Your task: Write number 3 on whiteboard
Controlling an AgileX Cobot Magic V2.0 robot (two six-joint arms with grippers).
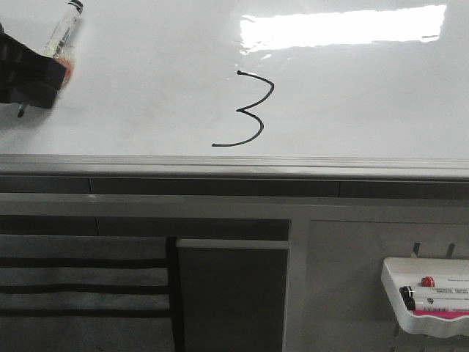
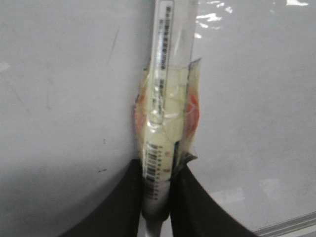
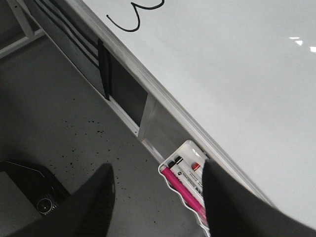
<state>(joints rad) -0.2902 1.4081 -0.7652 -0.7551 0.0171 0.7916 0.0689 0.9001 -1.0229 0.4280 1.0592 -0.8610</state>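
A thin black number 3 with a long lower-left tail stands on the glossy whiteboard. Its lower part also shows in the right wrist view. My left gripper is at the board's far left, well away from the 3, shut on a white marker wrapped in yellowish tape. In the left wrist view the black fingers clamp the marker over the board. My right gripper is open and empty, hanging over the grey floor beside the marker tray.
The board's grey metal edge runs across the front view. A small white marker tray with black, red and pink markers hangs below right, also in the right wrist view. A dark cabinet frame stands under the board.
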